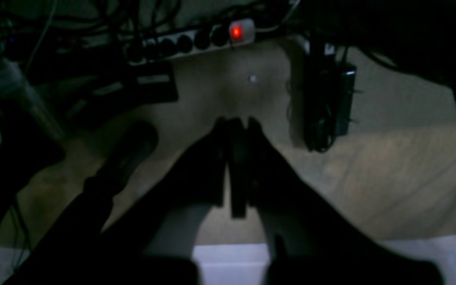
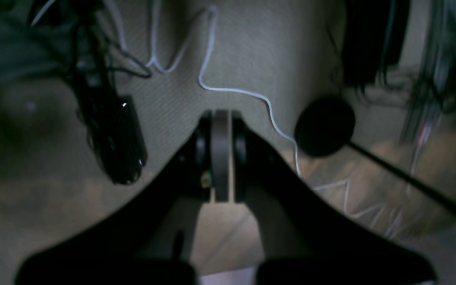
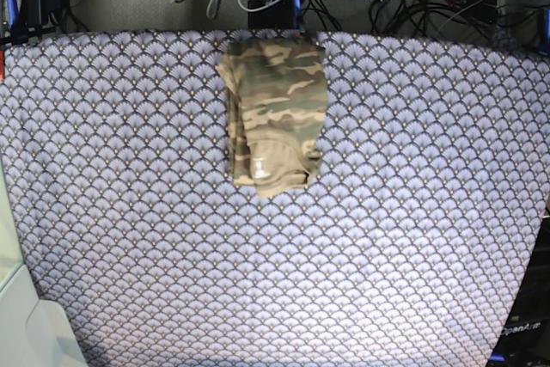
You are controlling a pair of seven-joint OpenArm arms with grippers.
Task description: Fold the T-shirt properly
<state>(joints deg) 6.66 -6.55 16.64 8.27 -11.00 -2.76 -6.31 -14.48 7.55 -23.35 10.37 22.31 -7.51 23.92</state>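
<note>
Camouflage T-shirt of soft tan, olive and brown cloth lies folded into a compact upright rectangle on the tabletop, at the far middle, its top edge close to the far rim. Pale inner neck label faces up near the bundle's near-left corner. Purple scallop-patterned tablecloth covers the whole tabletop; wide bare stretches to left, right and near side of the shirt.

Neither arm shows in the base view. Left gripper, seen from its wrist camera, hangs over the floor, jaws together with nothing between them. White power strip with a glowing red switch lies beyond it, among dark cables. Right gripper likewise has its jaws pressed together, holding nothing, above a grey floor with a thin white cable winding across it and a round black object to the right. Both wrist views are dim and blurred.
</note>
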